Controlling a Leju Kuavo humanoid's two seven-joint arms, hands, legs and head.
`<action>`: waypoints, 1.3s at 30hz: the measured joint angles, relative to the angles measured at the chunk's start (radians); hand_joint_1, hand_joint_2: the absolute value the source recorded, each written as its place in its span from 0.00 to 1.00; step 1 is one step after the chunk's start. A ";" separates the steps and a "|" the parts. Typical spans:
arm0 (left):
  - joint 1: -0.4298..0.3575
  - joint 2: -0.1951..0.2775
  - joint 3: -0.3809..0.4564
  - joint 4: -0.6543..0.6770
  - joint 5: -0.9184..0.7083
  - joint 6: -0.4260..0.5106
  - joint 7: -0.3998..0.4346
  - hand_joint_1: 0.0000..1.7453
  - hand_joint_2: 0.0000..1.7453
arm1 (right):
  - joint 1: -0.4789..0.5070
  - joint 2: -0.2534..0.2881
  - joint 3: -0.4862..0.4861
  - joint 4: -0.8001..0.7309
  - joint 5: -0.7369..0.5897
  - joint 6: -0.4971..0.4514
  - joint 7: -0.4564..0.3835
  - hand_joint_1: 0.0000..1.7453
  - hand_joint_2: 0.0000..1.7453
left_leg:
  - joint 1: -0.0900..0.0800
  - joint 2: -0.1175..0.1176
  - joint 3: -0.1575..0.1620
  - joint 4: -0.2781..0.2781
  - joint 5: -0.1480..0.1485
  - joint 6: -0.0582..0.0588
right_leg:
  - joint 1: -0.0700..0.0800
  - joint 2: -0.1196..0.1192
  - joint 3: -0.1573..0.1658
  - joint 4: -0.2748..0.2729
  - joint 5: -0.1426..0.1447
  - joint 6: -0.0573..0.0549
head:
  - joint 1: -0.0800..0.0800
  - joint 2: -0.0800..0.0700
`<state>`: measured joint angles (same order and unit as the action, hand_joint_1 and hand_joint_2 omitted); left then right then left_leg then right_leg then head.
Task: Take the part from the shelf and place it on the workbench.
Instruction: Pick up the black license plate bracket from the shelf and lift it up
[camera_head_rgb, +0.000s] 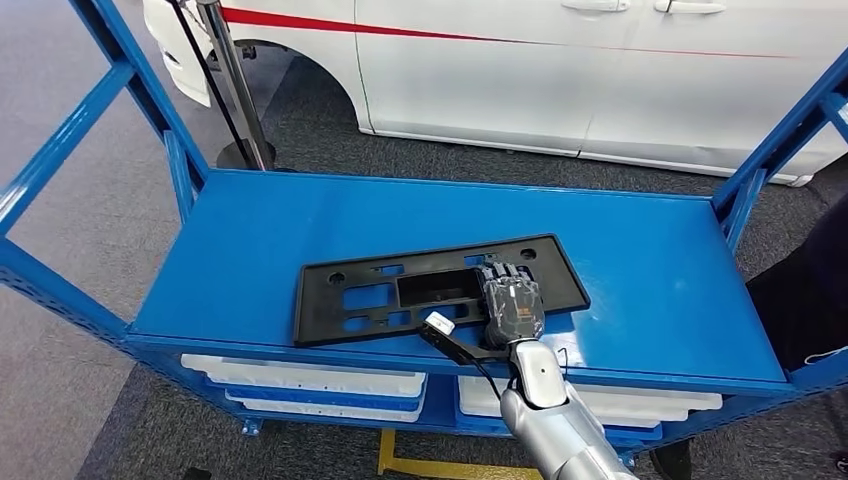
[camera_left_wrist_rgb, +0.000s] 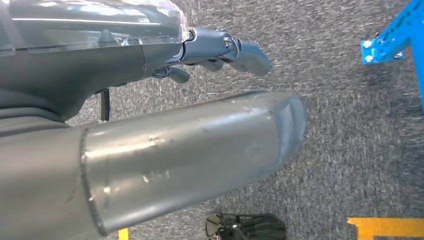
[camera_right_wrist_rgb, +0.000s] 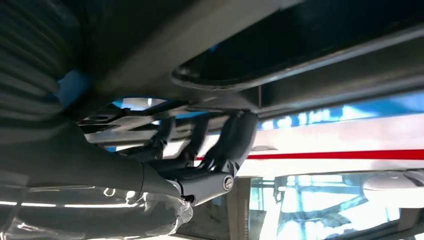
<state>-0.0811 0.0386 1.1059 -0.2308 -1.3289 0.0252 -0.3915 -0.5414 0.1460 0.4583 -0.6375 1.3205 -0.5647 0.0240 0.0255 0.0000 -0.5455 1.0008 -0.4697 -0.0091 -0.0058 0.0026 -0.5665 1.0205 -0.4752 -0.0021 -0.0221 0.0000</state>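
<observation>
The left hand (camera_left_wrist_rgb: 220, 50) hung beside the robot's body over grey carpet, fingers loosely curled and holding nothing. The black plastic part (camera_head_rgb: 400, 290) lay flat on the blue shelf (camera_head_rgb: 650, 270), stretching away left of the right hand (camera_head_rgb: 512, 305). That hand rested on the part's near right end, fingers hooked around its edge. Lifting and carrying to the workbench apparently remained.

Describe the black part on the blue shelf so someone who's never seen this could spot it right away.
Find the blue shelf standing in front of the white car. On its top deck, near the front edge, lies the black part, a flat, long rectangular plastic panel with cut-out holes. The right hand rests on it.
</observation>
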 joint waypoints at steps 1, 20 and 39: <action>0.000 0.000 0.000 0.000 0.000 0.000 -0.001 0.00 0.00 | -0.001 -0.003 -0.004 -0.002 -0.001 0.003 0.000 1.00 1.00 | 0.001 0.001 0.000 -0.002 0.003 0.009 | -0.001 0.000 -0.008 0.019 -0.015 0.004 | 0.000 0.000; 0.006 -0.016 0.004 0.002 0.009 0.001 -0.013 0.00 0.00 | 0.009 -0.020 -0.008 -0.026 0.001 0.009 -0.018 1.00 1.00 | 0.000 0.002 -0.095 0.217 -0.125 -0.025 | 0.002 -0.011 0.007 -0.027 0.019 -0.039 | -0.001 0.000; 0.013 -0.025 0.021 0.003 0.020 0.003 -0.014 0.00 0.00 | 0.081 -0.023 -0.013 -0.152 -0.185 0.028 -0.161 1.00 1.00 | 0.000 0.005 0.000 0.005 -0.004 0.022 | -0.001 0.002 -0.099 0.212 -0.073 0.006 | 0.000 0.000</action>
<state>-0.0685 0.0136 1.1274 -0.2281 -1.3090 0.0283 -0.4051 -0.4604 0.1231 0.4454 -0.7894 1.1355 -0.5365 -0.1367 0.0251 0.0045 -0.5456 1.0062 -0.4736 0.0132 -0.0069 0.0048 -0.6657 1.2320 -0.5484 0.0040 -0.0217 -0.0002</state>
